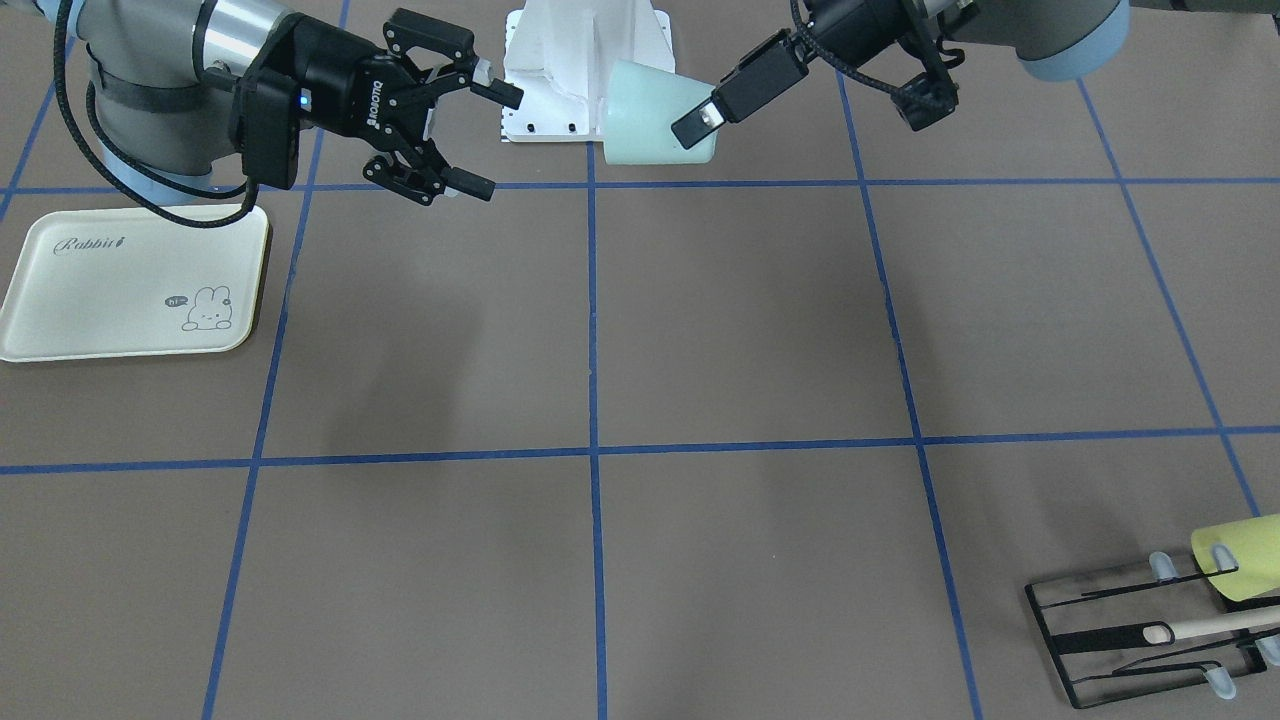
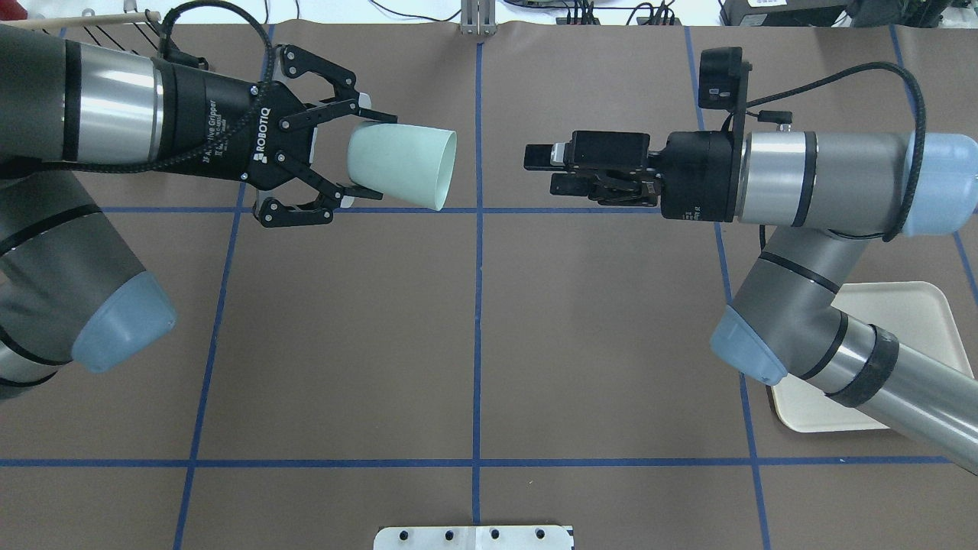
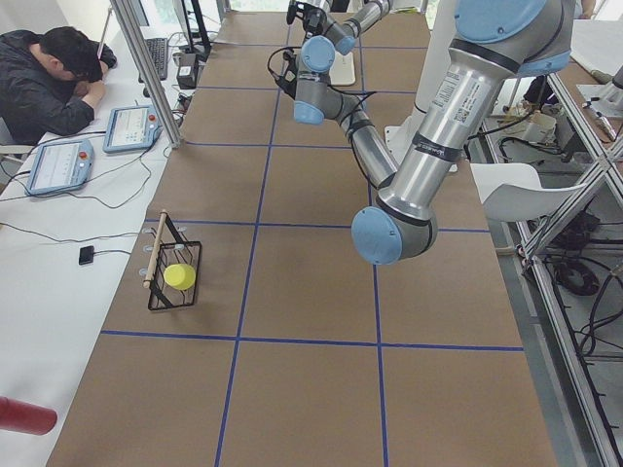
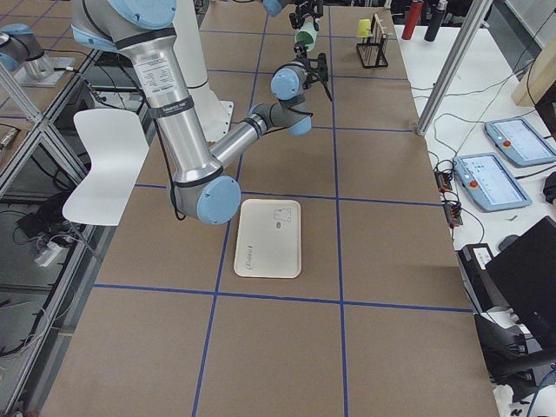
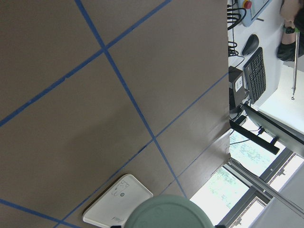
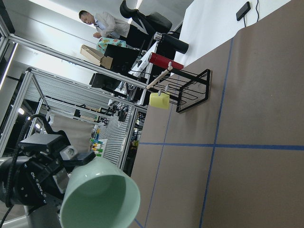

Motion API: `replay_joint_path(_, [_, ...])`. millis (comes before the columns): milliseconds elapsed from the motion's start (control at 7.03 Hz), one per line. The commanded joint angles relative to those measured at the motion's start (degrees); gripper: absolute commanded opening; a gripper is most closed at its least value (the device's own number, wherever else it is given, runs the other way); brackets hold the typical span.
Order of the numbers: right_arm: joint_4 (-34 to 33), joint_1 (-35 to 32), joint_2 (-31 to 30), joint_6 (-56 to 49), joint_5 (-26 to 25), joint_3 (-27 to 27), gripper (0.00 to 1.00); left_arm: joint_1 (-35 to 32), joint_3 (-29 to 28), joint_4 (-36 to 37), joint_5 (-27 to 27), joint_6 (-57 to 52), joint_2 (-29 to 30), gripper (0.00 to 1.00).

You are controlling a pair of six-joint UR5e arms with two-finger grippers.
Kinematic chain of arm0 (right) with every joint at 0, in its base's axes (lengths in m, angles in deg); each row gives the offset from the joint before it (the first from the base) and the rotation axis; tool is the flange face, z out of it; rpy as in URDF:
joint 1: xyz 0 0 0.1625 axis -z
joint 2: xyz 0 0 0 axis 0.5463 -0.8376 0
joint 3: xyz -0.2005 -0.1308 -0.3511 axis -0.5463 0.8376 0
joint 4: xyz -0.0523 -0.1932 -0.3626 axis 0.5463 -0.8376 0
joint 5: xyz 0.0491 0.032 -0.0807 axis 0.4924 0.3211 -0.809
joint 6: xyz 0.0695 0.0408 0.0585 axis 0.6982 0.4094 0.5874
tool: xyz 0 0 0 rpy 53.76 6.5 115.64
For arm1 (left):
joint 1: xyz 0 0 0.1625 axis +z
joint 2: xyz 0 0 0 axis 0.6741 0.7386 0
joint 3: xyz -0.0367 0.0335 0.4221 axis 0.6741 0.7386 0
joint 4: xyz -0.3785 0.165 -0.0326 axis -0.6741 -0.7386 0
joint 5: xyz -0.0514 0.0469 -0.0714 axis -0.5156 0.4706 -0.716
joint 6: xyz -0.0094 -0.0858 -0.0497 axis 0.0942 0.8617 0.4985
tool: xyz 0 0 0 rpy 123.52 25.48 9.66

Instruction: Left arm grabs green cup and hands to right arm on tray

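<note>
Two grippers face each other in mid-air. The left gripper (image 2: 374, 157) pinches the base of the green cup (image 2: 405, 166), held sideways with its mouth toward the right gripper (image 2: 539, 169), whose fingers are spread, apart from it. The tray (image 2: 909, 313) lies partly under the right arm (image 2: 833, 179).

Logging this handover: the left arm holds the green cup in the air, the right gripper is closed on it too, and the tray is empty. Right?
Not quite. The right gripper is open and apart from the green cup, as the exterior front-facing view shows. The left gripper does hold the cup in the air, and the tray is empty.
</note>
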Motion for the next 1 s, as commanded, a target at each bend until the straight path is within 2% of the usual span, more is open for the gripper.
replay_joint_path(0, [0.2, 0.1, 0.4, -0.1, 0.0, -0.2, 0.99, 0.2, -0.5, -0.8, 0.5, 9.2, 0.3, 0.34])
replay_joint_path(284, [2.4, 1.3, 0.5, -0.1, -1.5, 0.0, 0.98, 0.2, -1.0, -0.9, 2.0, 14.7, 0.5, 0.34])
replay_joint_path(853, [2.5, 2.6, 0.5, -0.2, -3.2, 0.0, 0.97, 1.4, -1.0, -3.7, 2.0, 18.8, 1.0, 0.34])
